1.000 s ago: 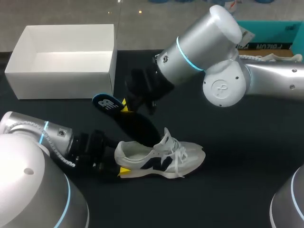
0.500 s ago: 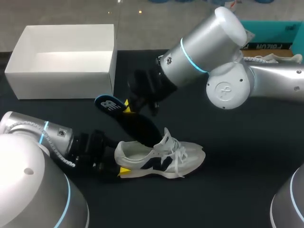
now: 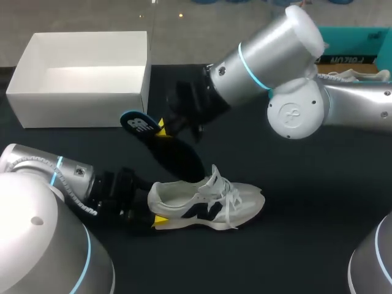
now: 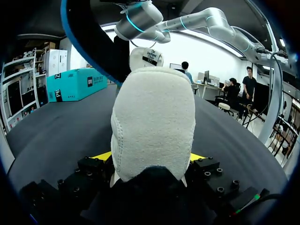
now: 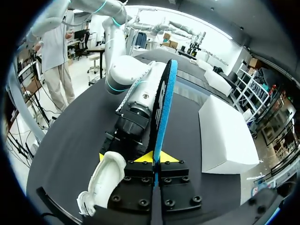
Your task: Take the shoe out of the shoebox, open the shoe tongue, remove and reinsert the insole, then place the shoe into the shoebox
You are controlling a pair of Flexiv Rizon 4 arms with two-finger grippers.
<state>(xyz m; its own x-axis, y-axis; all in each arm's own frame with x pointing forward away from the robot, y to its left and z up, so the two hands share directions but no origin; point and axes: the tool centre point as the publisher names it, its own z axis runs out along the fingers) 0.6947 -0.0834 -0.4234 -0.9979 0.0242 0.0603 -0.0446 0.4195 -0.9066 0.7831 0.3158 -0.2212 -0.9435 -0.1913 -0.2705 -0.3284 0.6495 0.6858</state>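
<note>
Step judged: removal of insole, near its end. It's pinched edge-on betw. fingers of R gripper, held slanted over table, lower end just above opening of shoe; contact w/ collar can't be told. Heel of shoe clamped from both sides by L gripper. Open shoebox well apart, beyond R gripper. Next, judged: insole to be lifted up and away, clear of shoe, heel braced by L gripper.

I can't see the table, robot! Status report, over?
Left gripper shut on shoe heel. Right gripper shut on insole, above the shoe. Shoebox empty, nothing in the way. Over.
</note>
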